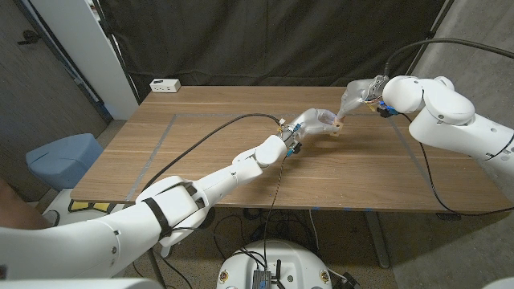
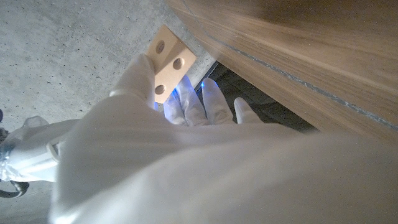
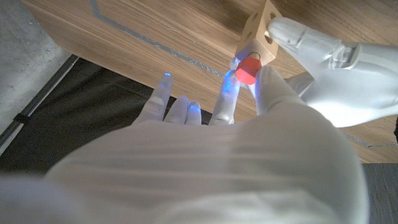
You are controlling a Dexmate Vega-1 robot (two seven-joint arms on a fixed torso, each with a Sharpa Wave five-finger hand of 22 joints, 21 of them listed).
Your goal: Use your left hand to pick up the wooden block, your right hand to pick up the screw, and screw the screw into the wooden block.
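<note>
A: What are the fingers doing?

B: The left hand (image 1: 315, 122) grasps the wooden block (image 1: 337, 126) above the middle of the tabletop (image 1: 201, 160). In the left wrist view its fingers (image 2: 140, 78) wrap one end of the block (image 2: 166, 64), and three round holes show on the free face.

A: And the other side?

B: The right hand (image 1: 359, 94) reaches in from the far right and meets the block. In the right wrist view its fingers (image 3: 267, 84) pinch the red-headed screw (image 3: 247, 70), whose head sits against the block (image 3: 260, 31) just below a hole. The left hand's fingers (image 3: 298, 34) grip the block from the opposite side there.

A: What lies around them?

B: A black cable (image 1: 185, 152) trails across the tabletop along the left arm. A white power strip (image 1: 164, 85) sits at the far left corner, and grey tape lines (image 1: 161, 144) mark the wood.
</note>
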